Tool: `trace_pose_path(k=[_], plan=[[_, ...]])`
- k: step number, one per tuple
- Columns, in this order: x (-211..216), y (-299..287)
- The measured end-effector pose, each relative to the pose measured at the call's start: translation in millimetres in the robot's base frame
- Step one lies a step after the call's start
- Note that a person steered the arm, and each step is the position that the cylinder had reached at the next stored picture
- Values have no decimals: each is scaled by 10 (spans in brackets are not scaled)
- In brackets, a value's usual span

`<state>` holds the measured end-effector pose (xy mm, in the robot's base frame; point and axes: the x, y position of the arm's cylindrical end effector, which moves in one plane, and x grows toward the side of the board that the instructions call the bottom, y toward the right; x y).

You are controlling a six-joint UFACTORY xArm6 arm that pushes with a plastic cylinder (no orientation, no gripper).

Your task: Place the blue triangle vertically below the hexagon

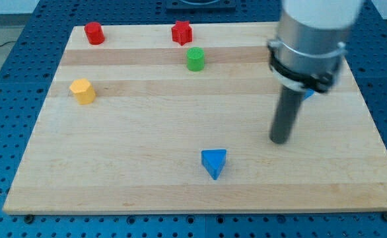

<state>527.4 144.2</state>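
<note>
Right now you have the blue triangle (214, 162) sitting low on the wooden table (147, 185), a little toward the view's right of centre and close to the bottom edge, one point turned down toward the view's bottom. It stands alone, with bare wood all round it.

Your tool is a plain dark rod, so it has nothing that could clench or let go, and it is carrying nothing. Its lower end, my tip (280, 141), rests on the table up and to the view's right of the blue triangle, clearly apart from it and touching no block. The big grey body of the arm (312, 39) fills the view's upper right and hides part of the table behind it. A small sliver of another blue block (309, 94) peeks out just to the view's right of the rod, under that body; you cannot make out its shape.

The yellow hexagon (82, 90) lies far over at the view's left, about mid-height, well apart from the blue triangle and higher in the view. The triangle is lower than the hexagon but far off to its right, not under it.

Along the view's top you see a red cylinder (94, 32) near the left corner and a red star-like block (181, 32) near the middle. A green cylinder (195, 59) sits just below and slightly right of that red star-like block.
</note>
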Motion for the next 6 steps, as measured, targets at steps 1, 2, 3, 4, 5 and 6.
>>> trace_pose_path(k=[1,2,3,4,5,6], plan=[[419,158],[493,-264],[367,-949],[144,-1619],[89,-1999],[89,-2026]])
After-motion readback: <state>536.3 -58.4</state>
